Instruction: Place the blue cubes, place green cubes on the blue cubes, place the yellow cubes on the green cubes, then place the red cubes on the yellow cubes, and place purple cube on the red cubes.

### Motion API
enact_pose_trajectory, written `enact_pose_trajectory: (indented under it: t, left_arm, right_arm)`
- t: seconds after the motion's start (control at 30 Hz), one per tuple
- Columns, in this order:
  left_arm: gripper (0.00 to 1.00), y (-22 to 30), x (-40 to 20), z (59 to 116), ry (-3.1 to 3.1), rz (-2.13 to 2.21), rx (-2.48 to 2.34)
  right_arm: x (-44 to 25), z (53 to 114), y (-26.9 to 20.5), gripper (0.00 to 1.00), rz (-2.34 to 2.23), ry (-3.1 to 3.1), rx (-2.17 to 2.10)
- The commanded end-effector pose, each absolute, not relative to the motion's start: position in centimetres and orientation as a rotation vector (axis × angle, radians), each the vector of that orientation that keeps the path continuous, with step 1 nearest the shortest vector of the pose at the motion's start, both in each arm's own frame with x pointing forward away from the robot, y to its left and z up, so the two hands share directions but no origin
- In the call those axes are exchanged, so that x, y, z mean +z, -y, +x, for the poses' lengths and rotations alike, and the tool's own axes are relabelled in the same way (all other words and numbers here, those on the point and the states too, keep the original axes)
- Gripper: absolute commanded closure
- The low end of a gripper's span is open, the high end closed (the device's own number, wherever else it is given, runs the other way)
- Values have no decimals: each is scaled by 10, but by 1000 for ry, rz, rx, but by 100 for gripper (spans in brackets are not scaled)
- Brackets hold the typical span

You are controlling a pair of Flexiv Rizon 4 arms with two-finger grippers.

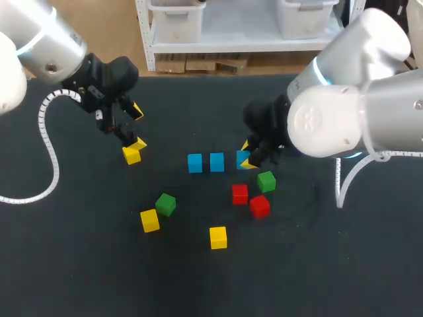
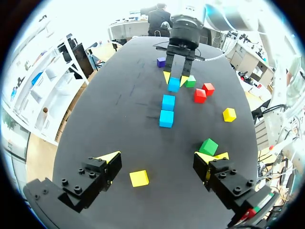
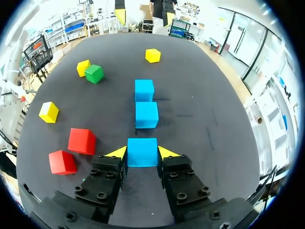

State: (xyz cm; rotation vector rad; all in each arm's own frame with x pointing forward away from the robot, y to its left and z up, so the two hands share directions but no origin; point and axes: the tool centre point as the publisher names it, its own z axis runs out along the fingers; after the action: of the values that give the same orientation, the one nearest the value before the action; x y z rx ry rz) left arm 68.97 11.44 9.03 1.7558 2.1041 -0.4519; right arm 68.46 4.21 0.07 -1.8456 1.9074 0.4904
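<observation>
R gripper (image 3: 142, 152): clenched on the held blue cube (image 3: 142, 145), one yellow tip on each side. The cube is low, at or nearly on the table (image 3: 205, 95).
Blue row: at 12 o'clock from the R gripper sit the middle blue cube (image 3: 146, 114) and then the far blue cube (image 3: 144, 90), all in one line. The held one is close to the middle one, with a thin gap.
Red cubes (image 3: 82, 141) (image 3: 62, 162): approx 9 o'clock from the R gripper, near it.
Near green cube (image 1: 266, 181): approx 8 o'clock from the held cube, close by.
L gripper (image 2: 161, 157): released, fingers wide, grasping nothing.
Yellow cube (image 2: 139, 178): on the table under the L gripper, in the gap between its fingers, touching neither.
Purple cube (image 2: 161, 62): far off, past the R gripper.
Step, I think: last blue cube going down; green cubes are next.
How cubes handle, I think: small, light, hard blocks with smooth flat sides. They won't squash but could slip or twist.
Where to grab: 2 opposite flat sides, mid-height, never the corners.
</observation>
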Motion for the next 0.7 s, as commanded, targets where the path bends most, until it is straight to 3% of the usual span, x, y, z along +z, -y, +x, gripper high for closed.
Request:
enact_pose_trajectory:
  t: [0.03,0.7]
  left_arm:
    - [0,-116,90,689,-2099,1756,-453]
    - [0,-116,90,689,-2099,1756,-453]
  right_arm:
    - [-2,692,-47,100,-1852,-1911,500]
    - [-9,690,-53,100,-1873,-1920,513]
